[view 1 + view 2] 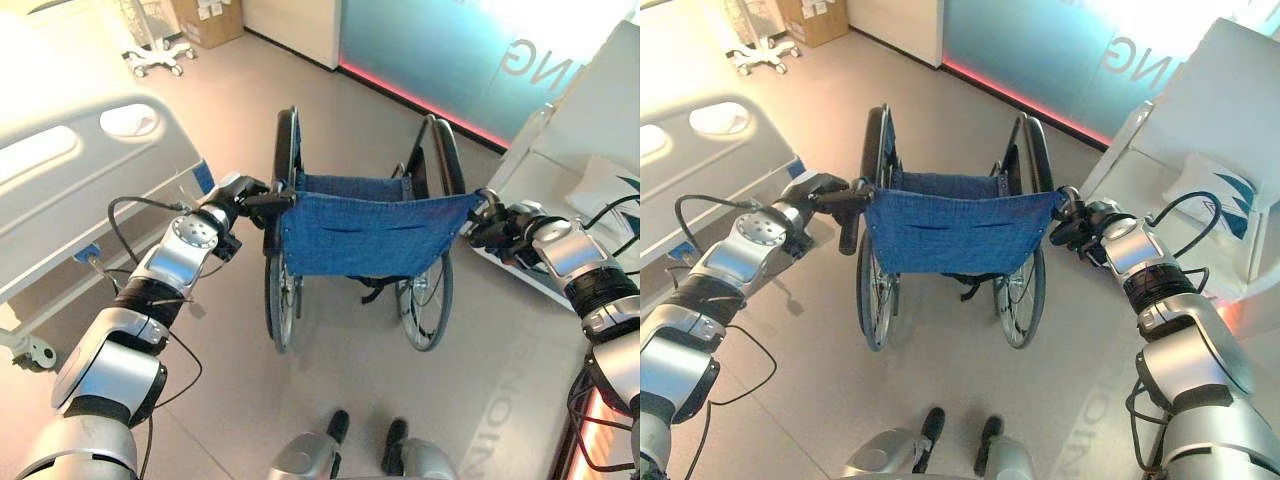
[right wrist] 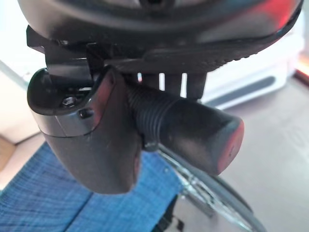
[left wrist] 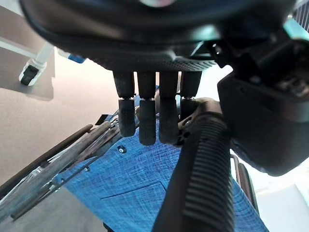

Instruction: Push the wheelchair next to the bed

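left hand (image 1: 240, 197) | right hand (image 1: 1077, 224) | fingers clasp wheelchair (image 1: 365, 232) handles

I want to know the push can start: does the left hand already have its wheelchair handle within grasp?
Probably yes. The left hand is at the wheelchair's left push handle, fingers curled over the ribbed grip, with nothing in between. The right hand likewise wraps its handle.
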Robot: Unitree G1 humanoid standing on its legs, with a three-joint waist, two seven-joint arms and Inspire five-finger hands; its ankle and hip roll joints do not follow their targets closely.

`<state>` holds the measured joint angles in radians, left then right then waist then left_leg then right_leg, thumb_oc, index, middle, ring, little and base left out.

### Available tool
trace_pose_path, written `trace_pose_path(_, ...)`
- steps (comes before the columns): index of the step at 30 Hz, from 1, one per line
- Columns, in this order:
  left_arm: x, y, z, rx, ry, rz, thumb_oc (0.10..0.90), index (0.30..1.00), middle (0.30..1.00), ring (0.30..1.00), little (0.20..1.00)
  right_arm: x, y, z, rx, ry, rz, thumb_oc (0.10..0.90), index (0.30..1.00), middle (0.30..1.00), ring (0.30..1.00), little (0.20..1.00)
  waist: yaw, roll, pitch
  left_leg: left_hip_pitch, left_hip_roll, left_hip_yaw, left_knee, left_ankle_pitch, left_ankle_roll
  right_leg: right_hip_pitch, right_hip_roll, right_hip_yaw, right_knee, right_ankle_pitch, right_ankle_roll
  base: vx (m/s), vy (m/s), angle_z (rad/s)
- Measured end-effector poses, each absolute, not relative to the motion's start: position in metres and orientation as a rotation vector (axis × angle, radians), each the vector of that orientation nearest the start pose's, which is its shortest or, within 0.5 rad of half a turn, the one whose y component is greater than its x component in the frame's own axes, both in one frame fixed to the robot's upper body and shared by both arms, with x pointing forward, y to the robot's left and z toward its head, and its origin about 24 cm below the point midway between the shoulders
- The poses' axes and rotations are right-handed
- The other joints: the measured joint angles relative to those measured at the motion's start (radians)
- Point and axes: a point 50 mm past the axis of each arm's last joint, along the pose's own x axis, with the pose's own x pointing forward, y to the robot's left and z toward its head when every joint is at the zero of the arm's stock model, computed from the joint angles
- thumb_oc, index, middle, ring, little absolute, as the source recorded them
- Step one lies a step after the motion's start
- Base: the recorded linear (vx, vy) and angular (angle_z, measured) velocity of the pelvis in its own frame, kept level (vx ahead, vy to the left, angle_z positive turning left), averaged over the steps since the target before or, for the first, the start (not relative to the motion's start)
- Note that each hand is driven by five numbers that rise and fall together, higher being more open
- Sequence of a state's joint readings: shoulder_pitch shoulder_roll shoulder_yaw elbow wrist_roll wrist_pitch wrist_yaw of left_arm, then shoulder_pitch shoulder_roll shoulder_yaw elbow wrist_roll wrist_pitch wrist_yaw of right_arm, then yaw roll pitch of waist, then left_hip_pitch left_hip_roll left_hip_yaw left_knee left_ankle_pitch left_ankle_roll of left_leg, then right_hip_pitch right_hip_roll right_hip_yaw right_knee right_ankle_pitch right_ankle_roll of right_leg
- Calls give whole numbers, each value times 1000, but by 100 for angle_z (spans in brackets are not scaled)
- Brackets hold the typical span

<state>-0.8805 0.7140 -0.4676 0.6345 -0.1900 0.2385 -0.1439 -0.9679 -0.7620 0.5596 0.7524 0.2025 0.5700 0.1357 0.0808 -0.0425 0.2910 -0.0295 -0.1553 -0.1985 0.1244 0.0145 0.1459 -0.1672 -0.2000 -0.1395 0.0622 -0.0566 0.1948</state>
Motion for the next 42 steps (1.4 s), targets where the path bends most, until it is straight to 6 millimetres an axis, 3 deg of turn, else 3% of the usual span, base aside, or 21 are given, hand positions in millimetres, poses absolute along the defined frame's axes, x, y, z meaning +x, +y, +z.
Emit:
trace_pose_path(2, 385, 234, 163, 707, 156, -123, 400, 300, 300, 300, 300, 380, -273, 154, -745, 516, -82, 400, 300, 300, 300, 300, -5, -25, 4, 19, -28, -40, 34, -34, -24, 2, -51, 0, -77, 66, 9, 544, -401, 55)
trace_pose_path(6, 384, 231, 167, 703, 137, -129, 400, 300, 300, 300, 300, 378, -278, 169, -758, 507, -87, 400, 300, 300, 300, 300, -19, -37, 4, 31, -23, -128, 81, -99, -62, 62, -18, 28, -95, 123, -7, 373, -370, 69)
trace_pose_path(7, 385, 231, 169, 699, 129, -128, 400, 300, 300, 300, 300, 379, -279, 175, -767, 500, -89, 400, 300, 300, 300, 300, -32, -49, 4, 15, -21, -108, 101, -124, -77, 100, -16, 29, -74, 166, -31, 516, -480, 113)
trace_pose_path(9, 386, 227, 176, 677, 99, -125, 400, 300, 300, 300, 300, 382, -281, 195, -798, 464, -115, 400, 300, 300, 300, 300, -49, -6, 21, -18, 66, -39, 131, -172, -115, 92, 24, 3, -3, 130, -47, 438, -355, 92)
trace_pose_path(11, 384, 224, 180, 665, 73, -129, 400, 300, 300, 300, 300, 381, -285, 202, -808, 460, -124, 400, 300, 300, 300, 300, -46, 3, 25, 11, 204, 106, 92, -159, -145, 72, 52, -67, 102, 42, -96, 333, -300, 67)
trace_pose_path(15, 381, 217, 170, 647, 82, -159, 400, 300, 300, 300, 300, 377, -292, 199, -839, 492, -132, 400, 300, 300, 300, 300, -53, 8, 27, 54, 264, 146, 88, -94, -227, 101, 63, -98, 190, -35, -148, 352, -323, 60)
trace_pose_path(18, 381, 209, 157, 643, 105, -175, 400, 300, 300, 300, 300, 373, -299, 195, -868, 542, -121, 400, 300, 300, 300, 300, -77, 14, 33, 60, 284, 238, 113, -25, -190, 28, 61, -125, 382, -71, -172, 355, -296, 61)
trace_pose_path(19, 379, 213, 156, 651, 113, -173, 400, 300, 300, 300, 300, 374, -296, 193, -863, 551, -90, 400, 300, 300, 300, 300, -72, -20, 25, 68, 277, 250, 116, -23, -195, 69, 66, -125, 227, -38, -172, 342, -245, 43)
trace_pose_path(22, 377, 221, 152, 662, 133, -137, 400, 300, 300, 300, 300, 377, -287, 188, -874, 557, -58, 400, 300, 300, 300, 300, -47, -26, 31, 38, 301, 239, 200, -50, -211, 144, 116, -126, 139, -56, -196, 326, -202, 18)
trace_pose_path(23, 376, 220, 152, 663, 136, -138, 400, 300, 300, 300, 300, 378, -287, 189, -881, 556, -63, 400, 300, 300, 300, 300, -31, -32, 32, 9, 251, 198, 163, -63, -228, 172, 142, -76, 79, -37, -208, 322, -191, -1)
trace_pose_path(26, 376, 214, 152, 660, 125, -147, 400, 300, 300, 300, 300, 377, -290, 191, -895, 554, -85, 400, 300, 300, 300, 300, 11, -33, 35, -102, 144, 264, 128, -59, -222, 213, 164, -16, -5, -12, -211, 321, -155, -15)
trace_pose_path(28, 375, 209, 150, 650, 131, -169, 400, 300, 300, 300, 300, 375, -295, 189, -915, 567, -107, 400, 300, 300, 300, 300, 77, 10, 46, -170, 111, 331, 26, -39, -236, 276, 218, 10, -43, -24, -232, 492, -131, -57)
trace_pose_path(30, 371, 210, 145, 632, 141, -187, 400, 300, 300, 300, 300, 373, -299, 185, -916, 582, -111, 400, 300, 300, 300, 300, 119, 59, 51, -198, 137, 353, -32, -22, -242, 328, 268, 17, -35, -54, -253, 426, -48, -64)
trace_pose_path(32, 367, 216, 143, 625, 151, -194, 400, 300, 300, 300, 300, 373, -295, 176, -911, 595, -91, 400, 300, 300, 300, 300, 151, 69, 48, -217, 154, 379, -27, -16, -251, 372, 284, 15, -20, -96, -258, 365, 18, -58)
trace_pose_path(35, 364, 226, 147, 647, 160, -187, 400, 300, 300, 300, 300, 375, -287, 168, -901, 601, -58, 400, 300, 300, 300, 300, 157, 47, 27, -214, 172, 460, 61, -29, -229, 404, 277, 19, 24, -173, -241, 377, 65, -23)
trace_pose_path(36, 364, 231, 149, 652, 163, -179, 400, 300, 300, 300, 300, 376, -283, 167, -896, 599, -48, 400, 300, 300, 300, 300, 160, 38, 16, -182, 170, 445, 53, -14, -211, 403, 267, 22, 54, -207, -228, 306, 30, -8)
trace_pose_path(37, 366, 234, 153, 657, 165, -176, 400, 300, 300, 300, 300, 377, -280, 164, -885, 602, -39, 400, 300, 300, 300, 300, 157, 9, 5, -174, 147, 452, 51, 6, -183, 402, 243, 23, 83, -246, -220, 316, 54, -24)
trace_pose_path(38, 367, 238, 156, 668, 167, -172, 400, 300, 300, 300, 300, 378, -276, 163, -881, 598, -29, 400, 300, 300, 300, 300, 166, -8, -6, -175, 138, 466, 63, 21, -149, 399, 225, 16, 116, -260, -183, 329, 142, -23)
trace_pose_path(40, 369, 241, 163, 676, 163, -161, 400, 300, 300, 300, 300, 380, -273, 165, -868, 570, -23, 400, 300, 300, 300, 300, 165, 3, -10, -159, 149, 479, 61, 45, 7, 359, 218, -54, 261, -283, -147, 316, 124, -20)
trace_pose_path(41, 371, 242, 165, 686, 160, -154, 400, 300, 300, 300, 300, 381, -273, 165, -858, 567, -23, 400, 300, 300, 300, 300, 167, -3, -11, -143, 144, 482, 60, 30, 31, 308, 197, -73, 402, -282, -133, 255, 57, 6)
trace_pose_path(42, 372, 242, 166, 700, 162, -150, 400, 300, 300, 300, 300, 380, -273, 164, -847, 570, -19, 400, 300, 300, 300, 300, 157, -6, -11, -118, 132, 481, 49, 21, 30, 273, 173, -68, 531, -253, -78, 249, 34, 4)
